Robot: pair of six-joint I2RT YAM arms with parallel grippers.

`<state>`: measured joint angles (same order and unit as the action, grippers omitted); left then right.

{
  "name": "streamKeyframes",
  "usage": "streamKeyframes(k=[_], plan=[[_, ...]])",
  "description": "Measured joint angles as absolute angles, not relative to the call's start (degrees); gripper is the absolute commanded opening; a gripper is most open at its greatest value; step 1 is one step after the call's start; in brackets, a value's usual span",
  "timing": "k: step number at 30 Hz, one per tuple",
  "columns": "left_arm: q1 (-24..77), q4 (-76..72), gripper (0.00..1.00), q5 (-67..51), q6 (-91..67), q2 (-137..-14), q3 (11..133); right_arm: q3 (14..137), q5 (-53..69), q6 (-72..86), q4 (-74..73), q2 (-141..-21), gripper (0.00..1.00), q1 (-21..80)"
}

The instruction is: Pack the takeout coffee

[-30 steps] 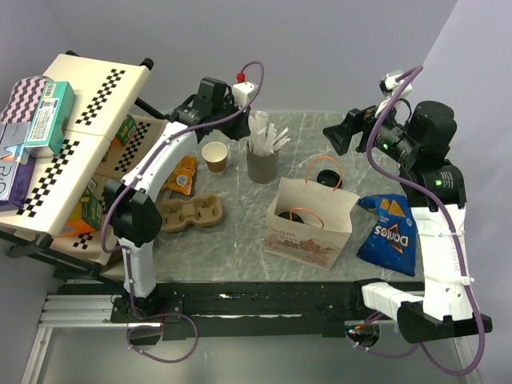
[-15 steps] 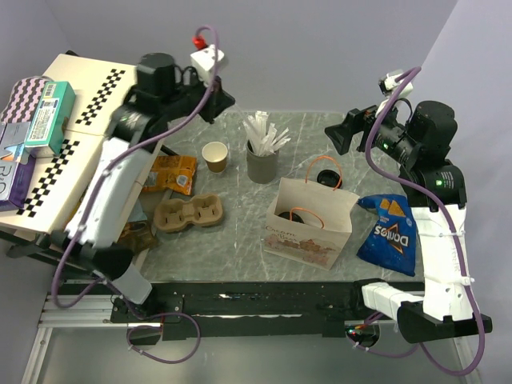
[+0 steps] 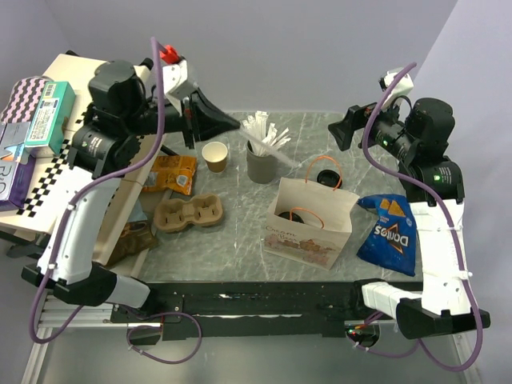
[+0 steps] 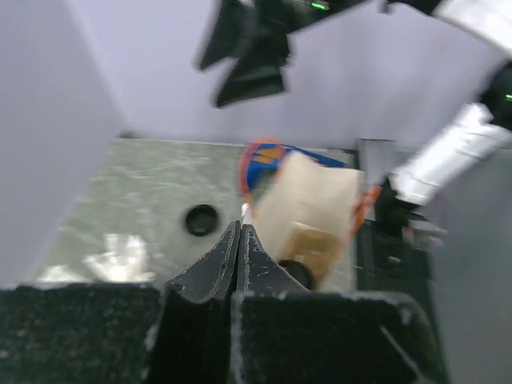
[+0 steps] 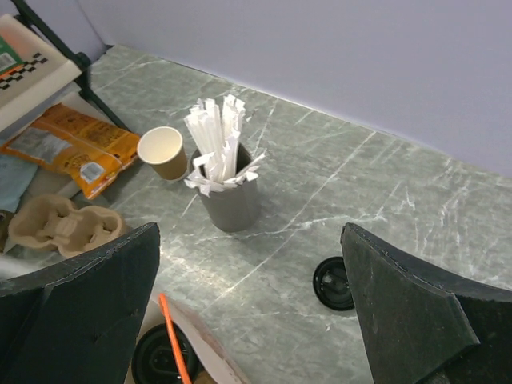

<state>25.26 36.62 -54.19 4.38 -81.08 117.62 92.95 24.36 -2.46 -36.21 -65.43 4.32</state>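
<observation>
Takeout coffee cup (image 3: pixel 214 156): one brown paper cup stands upright on the worktop (image 3: pixel 240 244), upper centre-left of the top view. Its mouth faces up, no lid is fitted, and its long axis is vertical.

Left tool (image 3: pixel 232 130): raised above the worktop with its fingers pressed together, holding a thin white wrapped stick. In the top view it sits just above the cup in the frame and points toward the right. The left arm is the nearer arm to this cup.

Right tool (image 3: pixel 344 132): fingers wide apart, holding nothing, raised at upper right and aimed nearly level toward the middle of the worktop.

Black lid (image 3: pixel 329 181): lies flat on the worktop just behind the paper bag (image 3: pixel 308 232). It is well apart from the open cup, and the grey cup of white sticks (image 3: pixel 262 164) stands between the two. The right arm is the nearer arm to the lid.

Judgement: cup and lid lie on opposite sides of the stick cup, so one must be carried past it to the other before the capped cup can be packed.

Containers:
- Paper bag: upright, mouth open, orange handles up. A black round lid shows inside, probably on a capped cup whose body is hidden.
- Cup carrier (image 3: pixel 190 212), left of centre: no cup stands in its wells.
- Grey cup: holds white wrapped sticks only.
</observation>
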Motion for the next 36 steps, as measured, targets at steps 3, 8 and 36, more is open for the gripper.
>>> streamKeyframes(k=[3,8,36], plan=[[25.28,37.10,0.01,-60.18,3.53,-80.86,114.19,92.95,23.88,-2.79,-36.21,-65.71,1.00,4.08],[25.52,38.46,0.01,-65.32,3.36,-80.90,110.10,92.95,23.31,-3.29,-36.23,-65.80,1.00,3.84],[47.35,39.99,0.83,-50.92,7.77,-107.28,122.32,91.88,23.22,-4.34,-38.79,-65.10,1.00,2.48]])
